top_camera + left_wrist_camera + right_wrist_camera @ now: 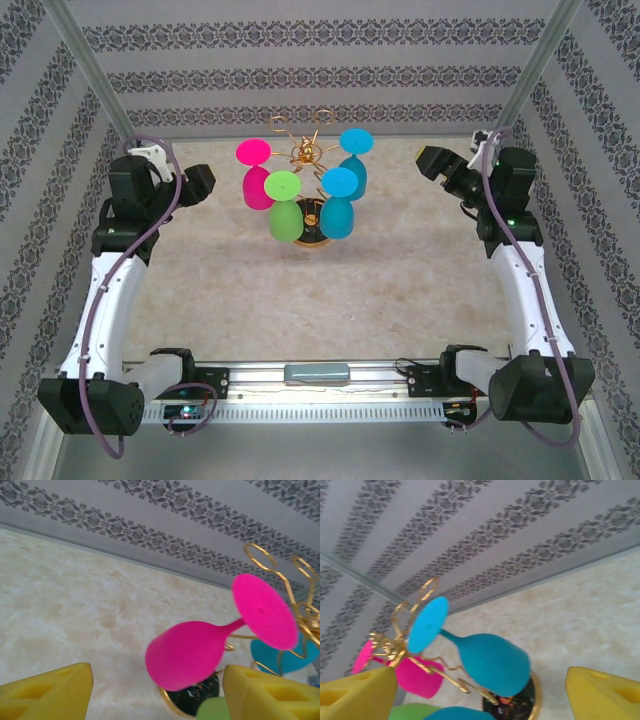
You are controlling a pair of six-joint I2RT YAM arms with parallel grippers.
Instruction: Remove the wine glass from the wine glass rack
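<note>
The gold wire wine glass rack stands at the back middle of the table on a round dark base. Hanging upside down on it are a pink wine glass, a green one and two blue ones. My left gripper is left of the pink glass and open. In the left wrist view the pink bowl lies ahead between the yellow fingers, untouched. My right gripper is open to the right of the rack. Its yellow fingers frame a blue glass without touching it.
Patterned walls close in the back and both sides of the beige tabletop. Two metal posts rise at the back corners. The arm bases and a rail run along the near edge.
</note>
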